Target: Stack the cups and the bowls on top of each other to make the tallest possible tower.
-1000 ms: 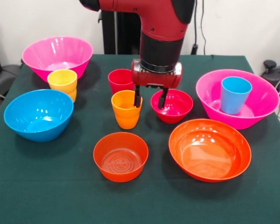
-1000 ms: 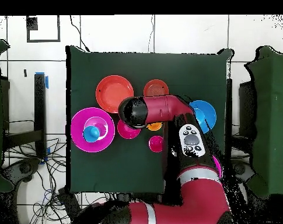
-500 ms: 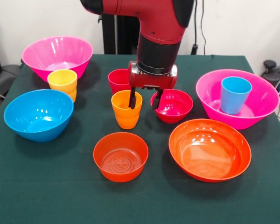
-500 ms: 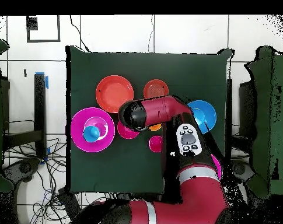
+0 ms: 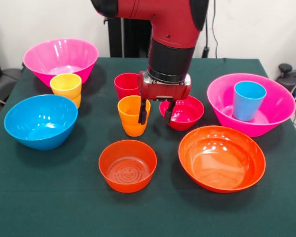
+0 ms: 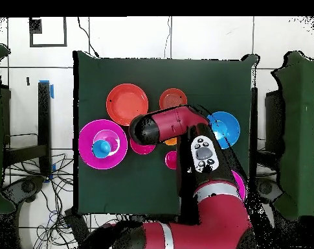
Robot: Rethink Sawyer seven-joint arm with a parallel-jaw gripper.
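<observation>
My gripper (image 5: 156, 114) is open and hangs low between the orange cup (image 5: 129, 121) and the small crimson bowl (image 5: 188, 111). One finger (image 5: 143, 112) overlaps the orange cup's right side. The other finger (image 5: 168, 111) is at the crimson bowl's left rim. The red cup (image 5: 125, 84) stands just behind the orange cup. The yellow cup (image 5: 66, 87) stands at the left. The blue cup (image 5: 248, 99) stands inside the right pink bowl (image 5: 271, 118). In the overhead view the arm (image 6: 160, 126) hides the gripper.
A second pink bowl (image 5: 60, 58) is at the back left and the blue bowl (image 5: 40, 121) is in front of it. The small orange bowl (image 5: 128, 166) and the wide orange bowl (image 5: 222, 158) sit near the front edge.
The gripper moved a little lower, staying between the orange cup and the small crimson bowl. The cups and bowls have not moved.
</observation>
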